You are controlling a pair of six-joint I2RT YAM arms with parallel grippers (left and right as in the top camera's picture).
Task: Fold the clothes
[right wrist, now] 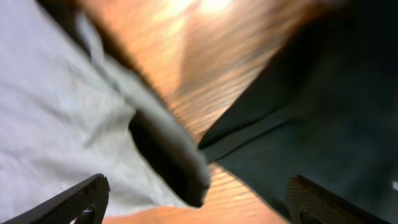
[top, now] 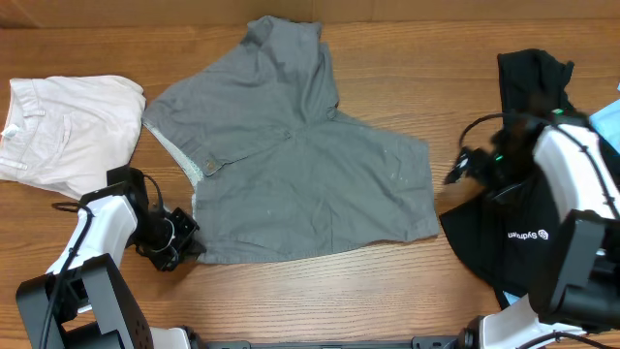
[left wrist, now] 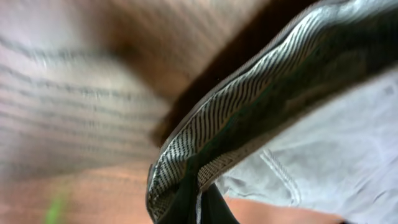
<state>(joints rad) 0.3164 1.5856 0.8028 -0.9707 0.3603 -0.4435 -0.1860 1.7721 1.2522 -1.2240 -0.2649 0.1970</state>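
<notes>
The grey shorts [top: 300,165] lie spread across the middle of the wooden table, one leg pointing to the far edge, the waistband with pale lining at the left. My left gripper [top: 184,242] is at the shorts' front left corner and is shut on the striped waistband edge [left wrist: 205,124]. My right gripper [top: 453,176] is open just right of the shorts' right hem [right wrist: 93,118], between it and the black garment [right wrist: 323,106], and holds nothing.
A white folded garment [top: 68,131] lies at the left. A black garment with a small white logo [top: 523,208] lies at the right under my right arm. A blue object [top: 608,121] shows at the right edge.
</notes>
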